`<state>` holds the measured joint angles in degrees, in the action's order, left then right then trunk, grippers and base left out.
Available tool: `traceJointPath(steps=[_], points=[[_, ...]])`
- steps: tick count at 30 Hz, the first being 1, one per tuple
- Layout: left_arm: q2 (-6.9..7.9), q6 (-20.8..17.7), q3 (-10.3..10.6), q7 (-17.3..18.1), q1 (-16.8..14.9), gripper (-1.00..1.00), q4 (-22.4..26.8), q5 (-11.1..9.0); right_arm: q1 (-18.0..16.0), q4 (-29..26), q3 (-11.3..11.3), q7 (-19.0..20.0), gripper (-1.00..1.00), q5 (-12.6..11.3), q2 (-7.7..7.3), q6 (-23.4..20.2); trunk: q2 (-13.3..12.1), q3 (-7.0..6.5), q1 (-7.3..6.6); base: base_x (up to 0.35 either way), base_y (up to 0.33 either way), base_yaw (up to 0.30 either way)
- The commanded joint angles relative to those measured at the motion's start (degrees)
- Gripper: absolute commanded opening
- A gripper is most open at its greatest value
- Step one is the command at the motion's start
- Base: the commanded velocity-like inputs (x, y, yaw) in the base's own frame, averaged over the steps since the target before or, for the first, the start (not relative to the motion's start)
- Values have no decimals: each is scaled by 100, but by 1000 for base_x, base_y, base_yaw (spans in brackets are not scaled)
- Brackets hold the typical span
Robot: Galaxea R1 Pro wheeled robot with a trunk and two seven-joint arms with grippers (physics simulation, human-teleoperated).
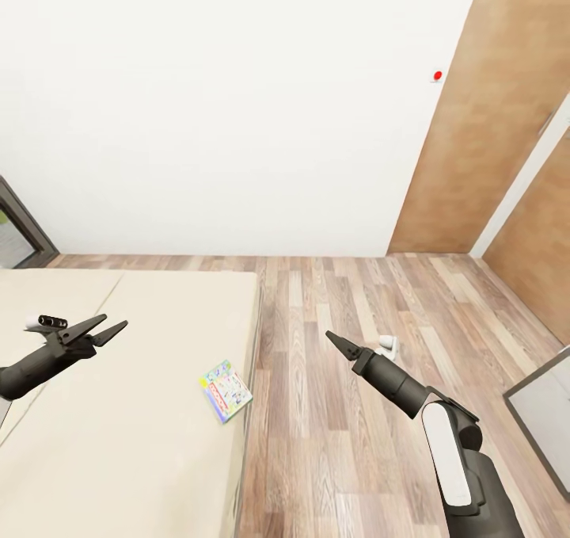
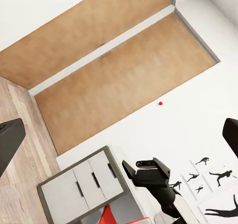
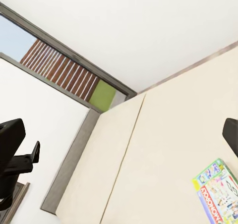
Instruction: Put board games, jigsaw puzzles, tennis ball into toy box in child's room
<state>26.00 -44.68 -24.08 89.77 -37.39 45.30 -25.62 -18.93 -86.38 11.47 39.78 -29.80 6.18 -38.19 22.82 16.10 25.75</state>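
One board game, a thin box with a pale green and white printed cover and a red band, lies flat on the cream bed near its right edge. It also appears in the right wrist view as the board game on the bed. My left gripper hovers open over the bed, left of the box and apart from it. My right gripper hangs over the wood floor to the right of the bed, holding nothing. Its fingers stand wide apart, so it is open.
A white wall rises behind the bed, with brown wooden panels at the right. A small white camera sits on my right wrist. A grey-topped cabinet stands by the wall with black player silhouettes. A window is beside the bed.
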Motion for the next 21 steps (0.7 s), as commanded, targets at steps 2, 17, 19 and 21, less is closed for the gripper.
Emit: traceJointPath(steps=[2,17,19,21], points=[[1,-60,0,23,-5,100,0,4,-5,-1,13,13,100,-17,6,-39,10,-9,3,0,0,0],[1,-60,0,23,-5,100,3,4,-5,-1,13,13,100,-13,6,-39,10,-149,3,0,0,0],[1,-59,0,23,-5,100,2,4,-5,-1,13,13,100,-11,6,-39,10,-168,3,0,0,0],[1,-60,0,23,-4,100,2,4,-5,-1,13,13,100,-10,6,-39,10,-186,3,0,0,0]])
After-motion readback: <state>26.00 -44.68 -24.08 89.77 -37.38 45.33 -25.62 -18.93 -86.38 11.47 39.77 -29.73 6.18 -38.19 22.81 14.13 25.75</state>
